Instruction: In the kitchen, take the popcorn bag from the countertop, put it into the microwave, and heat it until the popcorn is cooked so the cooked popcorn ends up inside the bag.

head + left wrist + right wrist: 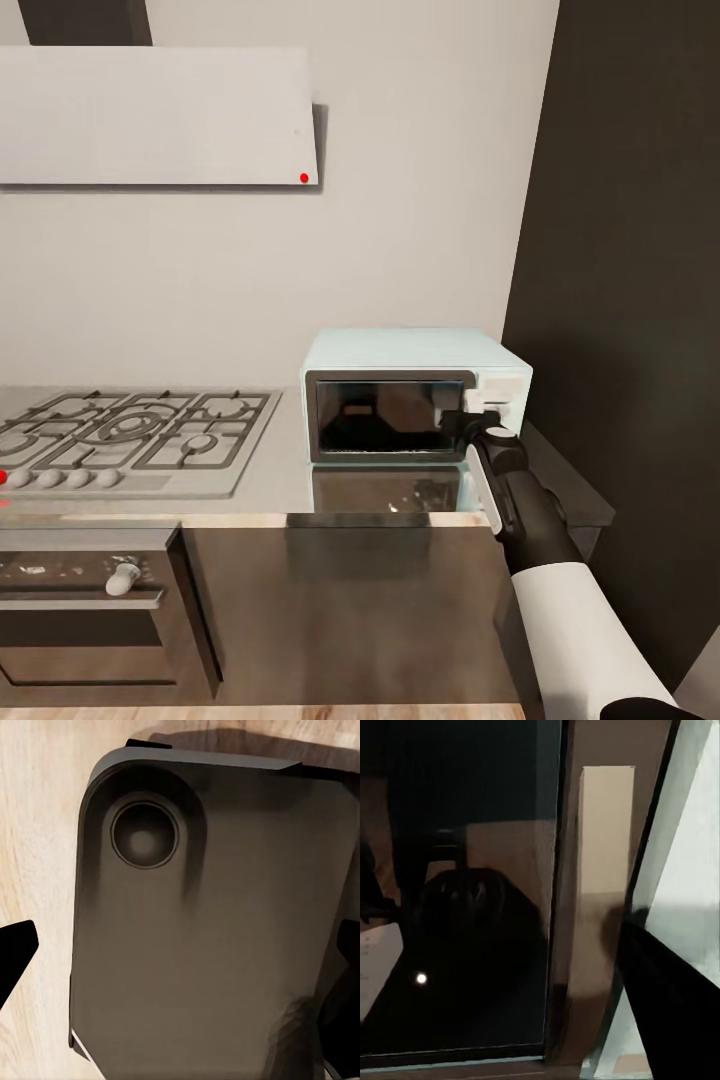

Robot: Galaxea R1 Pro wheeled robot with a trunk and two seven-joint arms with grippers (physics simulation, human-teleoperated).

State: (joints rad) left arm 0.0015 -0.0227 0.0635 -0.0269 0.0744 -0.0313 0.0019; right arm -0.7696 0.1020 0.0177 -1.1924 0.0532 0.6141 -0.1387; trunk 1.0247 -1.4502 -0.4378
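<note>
While the right gripper (468,425) is pressed against the right edge of the microwave's (415,405) dark glass door, beside the pale control panel, the door stands shut, so the task appears to be at its opening step. The popcorn bag cannot be made out on the countertop (290,470) in the head view, and whether it sits behind the reflective glass cannot be told; fetching the bag, loading it and heating all seem still to come. How far the right fingers are spread, and whether they have hold of the door edge, cannot be told: the right wrist view gives one dark finger (675,1012) close to the steel door frame (596,907). The left fingers (15,949) stand wide apart and hold nothing, over a dark part of the robot's base (210,930) and wooden floor. A gas hob (130,430) lies left of the microwave, an oven (90,600) below it, a range hood (160,115) above; nothing blocks the door's swing
</note>
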